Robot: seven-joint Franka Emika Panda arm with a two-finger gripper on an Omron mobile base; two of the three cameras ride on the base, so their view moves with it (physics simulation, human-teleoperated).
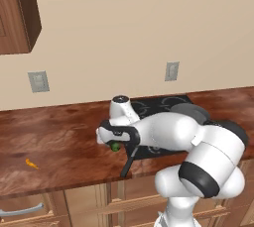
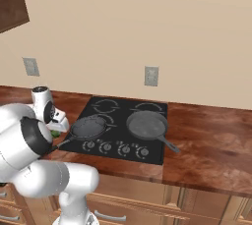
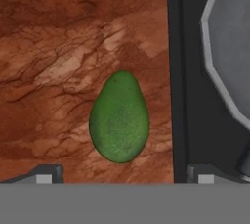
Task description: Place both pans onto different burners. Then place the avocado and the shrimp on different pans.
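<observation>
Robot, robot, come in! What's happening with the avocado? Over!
Jaws open, hovering over avocado. Avocado on counter beside cooktop, not grabbed. Both pans on burners. Nothing blocking.

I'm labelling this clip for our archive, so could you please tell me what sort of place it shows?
A simulated home kitchen, it seems: a black glass cooktop carrying two frying pans is set into a wooden counter, with cabinets above.

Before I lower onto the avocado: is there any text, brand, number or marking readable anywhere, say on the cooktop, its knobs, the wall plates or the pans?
None readable.
Cooktop: pale rings, no lettering.
Knobs: any markings too small to read.
Wall plates: blank.
Pans: unmarked.
Avocado: unmarked.
</observation>
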